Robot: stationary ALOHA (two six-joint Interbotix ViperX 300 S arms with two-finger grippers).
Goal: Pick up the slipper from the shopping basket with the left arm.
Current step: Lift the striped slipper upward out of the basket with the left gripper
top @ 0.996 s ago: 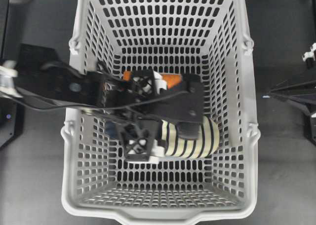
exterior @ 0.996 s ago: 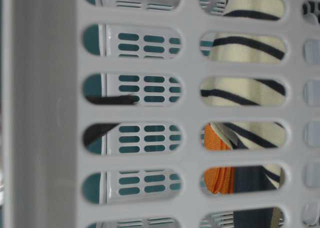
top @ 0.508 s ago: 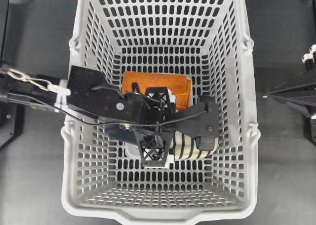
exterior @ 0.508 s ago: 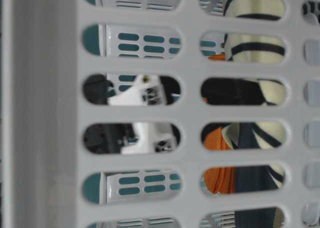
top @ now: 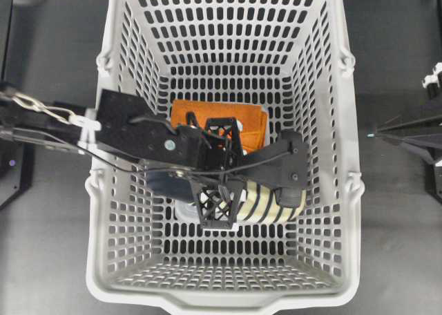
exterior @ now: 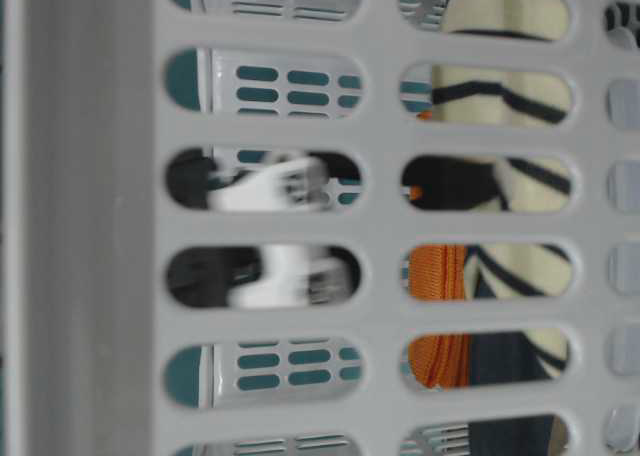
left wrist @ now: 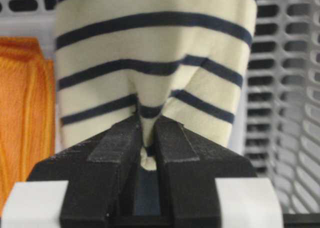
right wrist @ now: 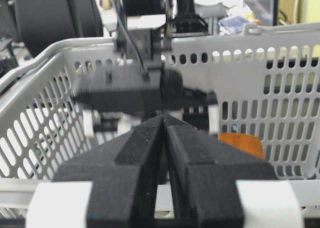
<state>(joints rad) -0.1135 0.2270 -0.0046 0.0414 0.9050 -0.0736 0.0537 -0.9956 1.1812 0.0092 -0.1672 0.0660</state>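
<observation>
The slipper (top: 269, 206), cream with navy stripes, lies in the light grey shopping basket (top: 324, 87). My left arm reaches in from the left. Its gripper (top: 273, 184) sits over the slipper, mostly hidden under its own black mount. In the left wrist view the left gripper (left wrist: 148, 125) is shut on a pinched fold of the slipper (left wrist: 150, 43). The slipper also shows through the basket wall in the table-level view (exterior: 500, 96). My right gripper (top: 373, 134) is outside the basket at the right, shut and empty (right wrist: 164, 119).
A folded orange cloth (top: 207, 115) lies on the basket floor beside the slipper, also seen in the left wrist view (left wrist: 25, 103) and the table-level view (exterior: 435, 276). The basket's perforated walls (left wrist: 290, 88) rise close on all sides.
My left arm has come down lower into the basket onto the slipper and is still moving slightly. The slipper's striped fabric has shifted. The right arm has not moved.
</observation>
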